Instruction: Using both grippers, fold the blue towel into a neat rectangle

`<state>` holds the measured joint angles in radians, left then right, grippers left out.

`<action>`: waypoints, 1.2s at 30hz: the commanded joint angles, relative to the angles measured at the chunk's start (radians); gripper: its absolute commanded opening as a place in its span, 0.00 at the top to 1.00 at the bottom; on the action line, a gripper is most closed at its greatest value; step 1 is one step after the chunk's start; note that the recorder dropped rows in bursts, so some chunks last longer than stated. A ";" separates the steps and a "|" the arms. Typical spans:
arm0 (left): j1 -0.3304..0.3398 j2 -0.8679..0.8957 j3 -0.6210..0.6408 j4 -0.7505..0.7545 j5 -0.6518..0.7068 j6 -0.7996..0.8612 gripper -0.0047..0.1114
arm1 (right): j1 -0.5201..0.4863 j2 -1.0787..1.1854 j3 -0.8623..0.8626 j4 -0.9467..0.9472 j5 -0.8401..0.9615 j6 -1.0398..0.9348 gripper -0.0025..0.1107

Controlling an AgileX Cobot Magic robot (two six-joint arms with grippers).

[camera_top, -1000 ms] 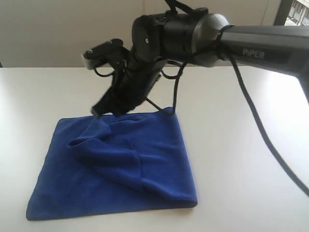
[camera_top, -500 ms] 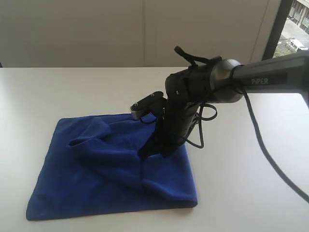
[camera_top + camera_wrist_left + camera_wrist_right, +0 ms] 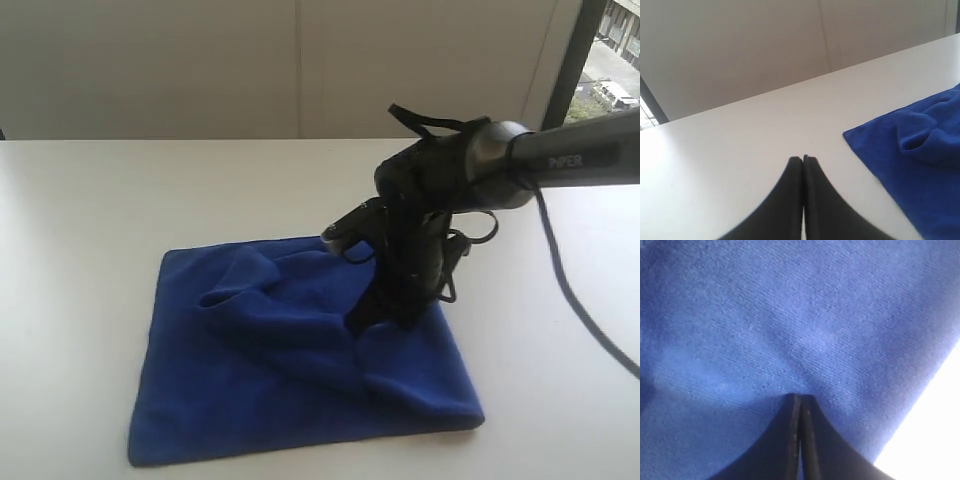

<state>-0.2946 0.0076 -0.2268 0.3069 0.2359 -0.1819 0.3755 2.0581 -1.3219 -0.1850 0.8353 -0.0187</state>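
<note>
Reading blue towel [image 3: 250,400] as soft, light, floppy: pinch corners/edges, w/ right gripper [image 3: 366,322] closed tip-down on cloth & left gripper [image 3: 803,159] closed nearby.

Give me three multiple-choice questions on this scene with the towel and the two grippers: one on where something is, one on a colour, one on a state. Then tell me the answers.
1. The right gripper has its tips:
A) on the blue towel
B) on a plate
C) inside a box

2. The table is:
A) black
B) white
C) green

3. The left gripper is:
A) wide open
B) clamped on a cup
C) shut, holding nothing

Answers:
1 A: the right wrist view shows the tips against blue cloth.
2 B: the bare surface around the blue towel is white.
3 C: its jaws meet over bare table, beside the blue towel's corner.
</note>
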 commanded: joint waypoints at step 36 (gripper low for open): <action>-0.008 0.767 -0.448 -0.666 0.467 0.486 0.96 | -0.177 -0.551 0.306 0.363 -0.105 -0.320 0.74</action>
<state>-0.2946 0.5642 -0.5624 -0.2181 0.5861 0.1706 0.2025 1.5703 -1.0159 0.1501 0.6698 -0.2985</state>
